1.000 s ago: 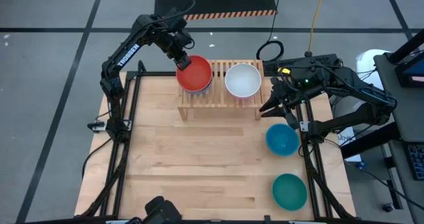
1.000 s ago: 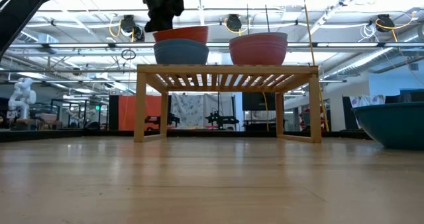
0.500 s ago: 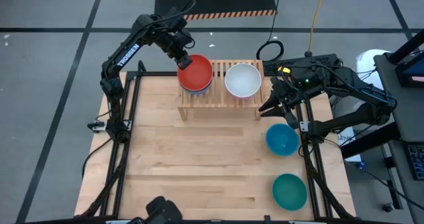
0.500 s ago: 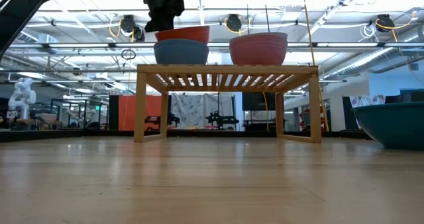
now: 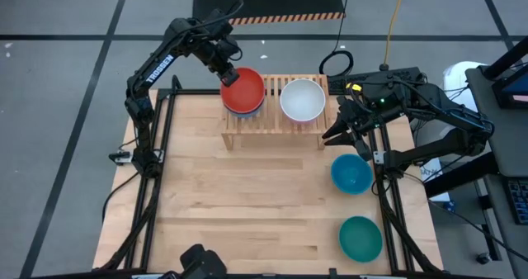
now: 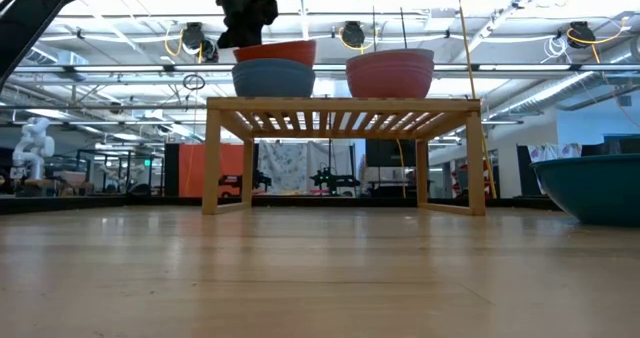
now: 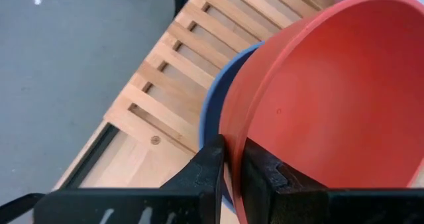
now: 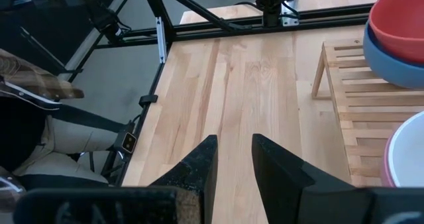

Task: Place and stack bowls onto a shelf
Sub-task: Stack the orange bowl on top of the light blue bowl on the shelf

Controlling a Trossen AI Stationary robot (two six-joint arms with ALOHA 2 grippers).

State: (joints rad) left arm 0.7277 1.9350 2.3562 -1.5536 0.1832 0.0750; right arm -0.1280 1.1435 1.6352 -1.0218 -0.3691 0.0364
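The left gripper (image 5: 228, 74) is over the far left end of the shelf (image 5: 272, 122), its fingers (image 7: 212, 168) clamped on the rim of the red bowl (image 5: 243, 91). That bowl sits nested in a blue bowl (image 6: 273, 78) on the slatted top; in the low view the red rim (image 6: 275, 51) shows just above the blue one and looks slightly tilted. Against the frames from a second and half a second ago, almost nothing differs: the red bowl has settled a touch deeper into the blue one since the oldest frame, and the gripper has not let go.

On the right half of the shelf the white bowl (image 5: 302, 100) sits in a pink bowl (image 6: 390, 75), unchanged.

The right gripper (image 5: 337, 133) waits just off the shelf's right end, above the table (image 5: 247, 205), with its fingers (image 8: 199, 168) a little apart and holding nothing. It has not moved.

The second blue bowl (image 5: 351, 173) stands on the table near the right edge, just in front of the right gripper. The teal bowl (image 5: 360, 238) is nearer the front right corner, apart from it. Both lie where they did before.
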